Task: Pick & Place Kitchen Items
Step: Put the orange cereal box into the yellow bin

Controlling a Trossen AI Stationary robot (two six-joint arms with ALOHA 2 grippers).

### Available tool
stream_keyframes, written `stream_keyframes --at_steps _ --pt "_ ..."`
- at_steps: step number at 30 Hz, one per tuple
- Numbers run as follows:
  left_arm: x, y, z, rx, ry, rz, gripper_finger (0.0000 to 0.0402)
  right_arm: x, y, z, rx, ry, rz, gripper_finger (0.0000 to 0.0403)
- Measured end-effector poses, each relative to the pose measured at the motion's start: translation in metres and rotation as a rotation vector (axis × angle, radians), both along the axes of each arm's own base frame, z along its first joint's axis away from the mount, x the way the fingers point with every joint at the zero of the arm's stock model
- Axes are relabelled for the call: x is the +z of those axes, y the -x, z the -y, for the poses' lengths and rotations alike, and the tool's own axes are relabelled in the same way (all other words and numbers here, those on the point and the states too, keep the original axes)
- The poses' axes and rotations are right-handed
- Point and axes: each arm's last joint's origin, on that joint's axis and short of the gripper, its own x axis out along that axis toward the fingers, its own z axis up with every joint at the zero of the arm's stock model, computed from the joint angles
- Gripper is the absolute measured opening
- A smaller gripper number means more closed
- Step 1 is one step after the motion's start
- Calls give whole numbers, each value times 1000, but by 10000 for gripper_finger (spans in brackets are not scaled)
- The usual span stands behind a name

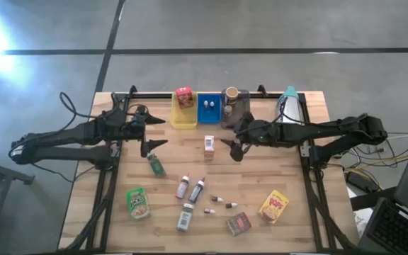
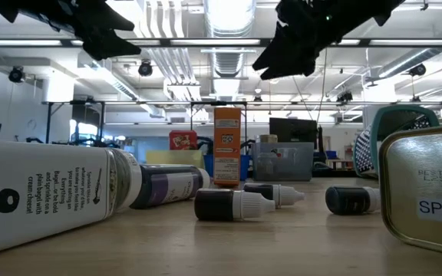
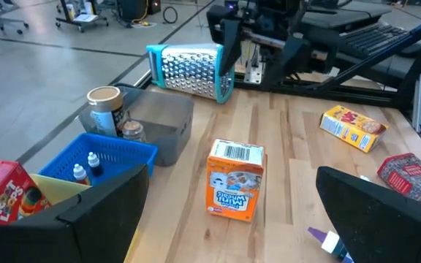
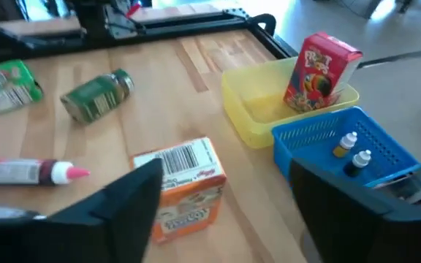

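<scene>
High view: right gripper (image 1: pixel 235 146) is hanging just beside the upright orange cardboard snack box (image 1: pixel 209 146), fingers spread, holding nothing. The box is standing free on the wooden table (image 1: pixel 310 223), just short of the yellow plastic tray (image 1: pixel 184 120) and the blue plastic basket (image 1: pixel 208 119). My read is it's sitting there as the nearest sortable item. Left gripper (image 1: pixel 147 137) is waiting on the box's far side, wide open and empty, above the green jar (image 1: pixel 156 165) lying on its side.

Low view: the orange box is standing clear ahead of the trays; the right gripper is hanging above it with no contact. Dark dropper bottles (image 2: pixel 231 205) are lying flat in front, unsorted.

Left wrist view: the box is sitting just ahead of the fingers (image 3: pixel 101 212), barcode up. Two small vials (image 3: pixel 85 167) are already in the blue basket, and a red cereal box (image 3: pixel 6 201) is in the yellow tray, so sorting looks partly done.

Right wrist view: spread fingers (image 4: pixel 115 201) are bracketing open table, with the box just ahead of one finger, untouched.
</scene>
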Motion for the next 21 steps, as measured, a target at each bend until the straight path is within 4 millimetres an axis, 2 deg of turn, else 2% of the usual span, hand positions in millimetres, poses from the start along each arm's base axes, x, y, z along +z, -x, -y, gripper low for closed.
stream_keyframes --at_steps 4,7,15,21 --pt "0 0 0 0 0 0 400 -9 -5 0 55 6 -42 352" --pt "0 0 0 3 -1 0 400 -15 -11 2 81 -56 -77 373" --pt "0 0 0 10 9 1 400 3 -39 4 112 -17 -262 382" --pt "0 0 0 10 9 2 400 -2 -64 7 136 -4 -469 382"
